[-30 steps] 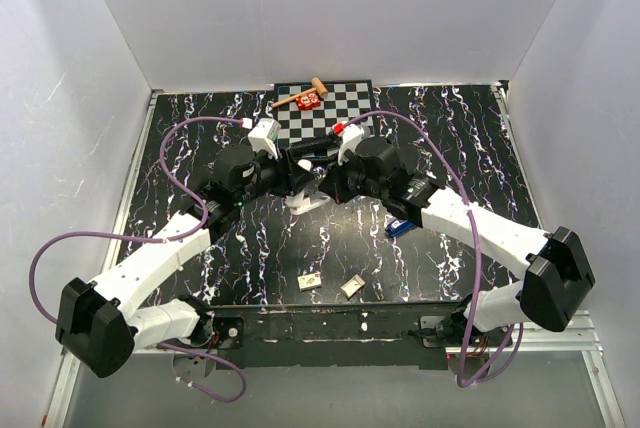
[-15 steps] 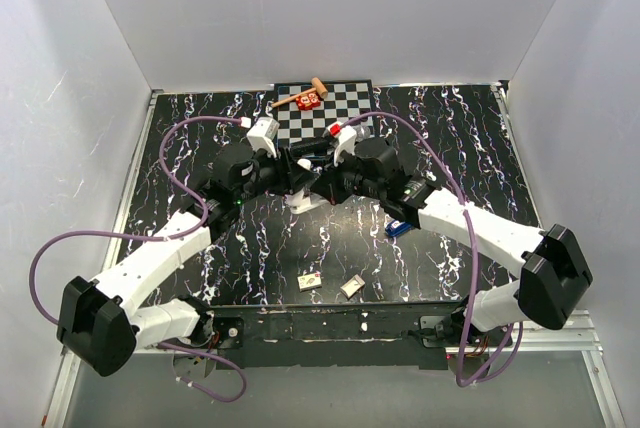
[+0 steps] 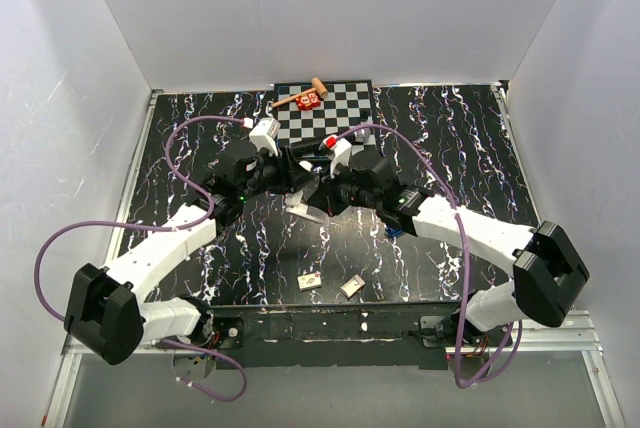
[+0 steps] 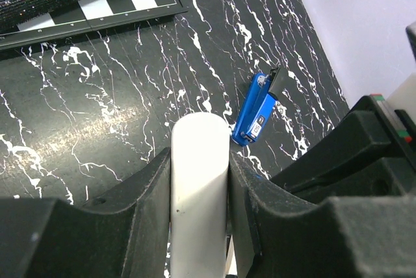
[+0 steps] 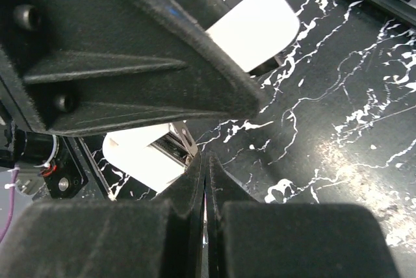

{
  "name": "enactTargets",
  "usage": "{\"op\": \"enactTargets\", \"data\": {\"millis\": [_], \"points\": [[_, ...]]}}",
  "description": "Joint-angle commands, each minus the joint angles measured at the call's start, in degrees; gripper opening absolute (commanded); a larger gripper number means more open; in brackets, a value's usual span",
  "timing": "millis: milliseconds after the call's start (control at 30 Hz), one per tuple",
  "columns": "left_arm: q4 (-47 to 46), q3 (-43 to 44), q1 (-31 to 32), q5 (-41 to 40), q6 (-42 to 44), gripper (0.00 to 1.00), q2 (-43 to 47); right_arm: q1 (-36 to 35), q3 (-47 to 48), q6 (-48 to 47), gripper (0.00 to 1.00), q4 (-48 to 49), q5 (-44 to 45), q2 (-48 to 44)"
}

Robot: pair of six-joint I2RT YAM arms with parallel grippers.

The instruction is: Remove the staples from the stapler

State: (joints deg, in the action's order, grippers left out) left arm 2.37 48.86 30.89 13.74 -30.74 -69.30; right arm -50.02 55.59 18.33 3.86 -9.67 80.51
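**Both arms meet at mid-table; blue stapler lies untouched to the right**

The left arm (image 3: pixel 165 248) stretches from its near-left base up and inward to the middle of the table (image 3: pixel 200 138). Its left hand (image 4: pixel 199 180) points right and pinches a slim white object (image 4: pixel 200 135) between both fingers. The right hand (image 5: pixel 207 161) faces it from the other side. Its fingers are pressed together on nothing, and their tips sit just beside a metal part showing on the white object's underside. The stapler (image 4: pixel 255 117) lies flat on the table right of centre, black end farther away, clear of both hands. The right arm (image 3: pixel 470 233) passes over it, running back to the near-right base.
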Motion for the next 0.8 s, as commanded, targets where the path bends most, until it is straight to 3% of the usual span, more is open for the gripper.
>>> {"op": "enactTargets", "data": {"millis": [0, 767], "points": [[-3.6, 3.61, -0.75, -1.08, -1.16, 0.0, -0.83, -1.92, -0.4, 2.85, 0.01, 5.89, -4.91, 1.66], [-5.45, 3.17, -0.75, -10.92, -0.9, 0.0, -5.15, -3.51, 3.56, 5.85, 0.01, 11.26, -10.28, 7.38]]}}
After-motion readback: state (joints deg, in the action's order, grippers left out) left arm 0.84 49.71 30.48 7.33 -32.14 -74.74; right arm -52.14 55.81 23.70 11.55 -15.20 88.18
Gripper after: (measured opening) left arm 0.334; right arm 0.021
